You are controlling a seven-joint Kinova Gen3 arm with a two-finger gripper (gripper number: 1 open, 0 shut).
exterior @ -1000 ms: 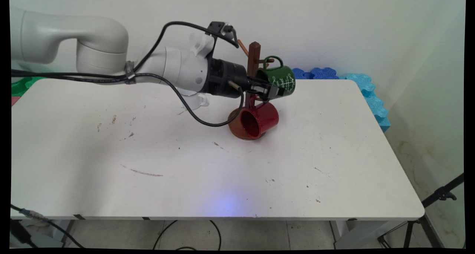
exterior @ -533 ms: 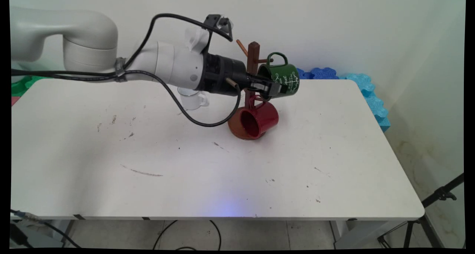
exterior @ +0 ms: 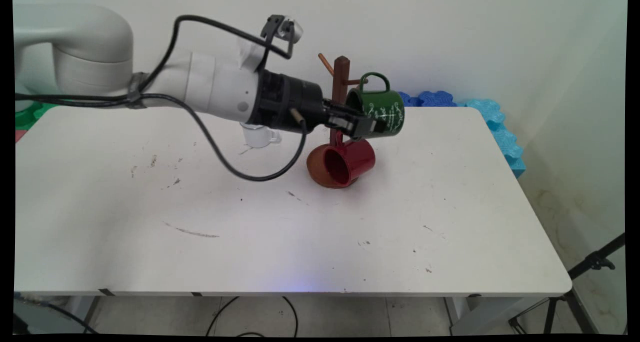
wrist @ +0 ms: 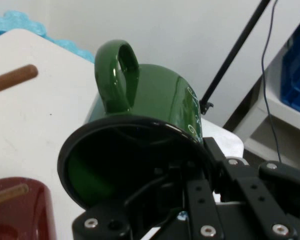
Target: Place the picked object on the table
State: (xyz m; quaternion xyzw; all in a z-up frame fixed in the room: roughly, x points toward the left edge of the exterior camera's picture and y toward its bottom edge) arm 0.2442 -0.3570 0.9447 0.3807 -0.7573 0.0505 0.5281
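My gripper (exterior: 371,124) is shut on the rim of a green mug (exterior: 382,109), with one finger inside the mouth and one outside. The mug lies tilted on its side in the air, handle (exterior: 375,79) upward, just right of a brown wooden mug tree (exterior: 341,84). In the hand view the green mug (wrist: 155,107) fills the middle, its handle clear of the wooden peg (wrist: 12,79) to the left. A red mug (exterior: 350,159) hangs from a lower peg, close under the gripper, and shows at the hand view's corner (wrist: 20,215).
A small white mug (exterior: 260,136) stands on the table (exterior: 250,222) behind the arm. Blue foam pieces (exterior: 480,109) lie along the table's far right edge. A black tripod leg (exterior: 595,262) stands off the table's right side.
The green mug, still gripped, has moved a little to the right and its handle has come away from the tree's upper peg. The arm's wrist has risen slightly.
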